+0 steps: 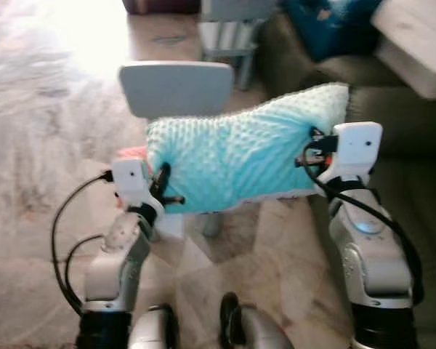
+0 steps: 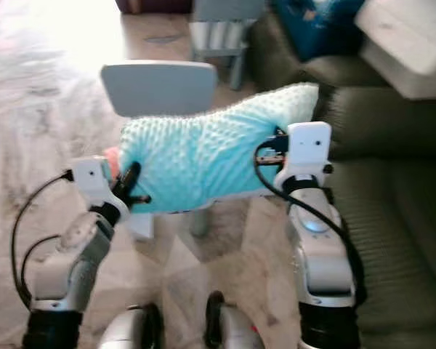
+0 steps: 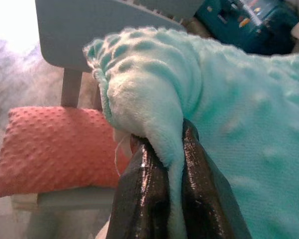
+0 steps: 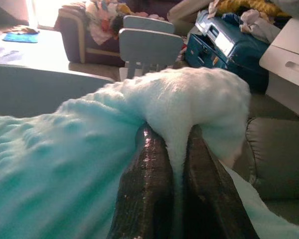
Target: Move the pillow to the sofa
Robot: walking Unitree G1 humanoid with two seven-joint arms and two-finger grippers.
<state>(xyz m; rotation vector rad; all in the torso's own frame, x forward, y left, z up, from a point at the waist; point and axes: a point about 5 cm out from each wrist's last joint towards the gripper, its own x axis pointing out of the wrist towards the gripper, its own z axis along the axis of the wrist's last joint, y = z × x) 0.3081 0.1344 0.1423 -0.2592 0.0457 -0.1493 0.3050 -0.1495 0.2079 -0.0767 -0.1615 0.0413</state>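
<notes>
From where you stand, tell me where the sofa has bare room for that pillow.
The dark sofa seat just right of the right tool lies bare, bordered by its backrest. Farther back it is crowded: a blue case and a white unit. Both the right and the left tool pinch the teal pillow above the small chair holding a coral pillow.

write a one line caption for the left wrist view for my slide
Left gripper pinching a corner of the teal pillow, with a coral pillow on the chair behind.
</notes>
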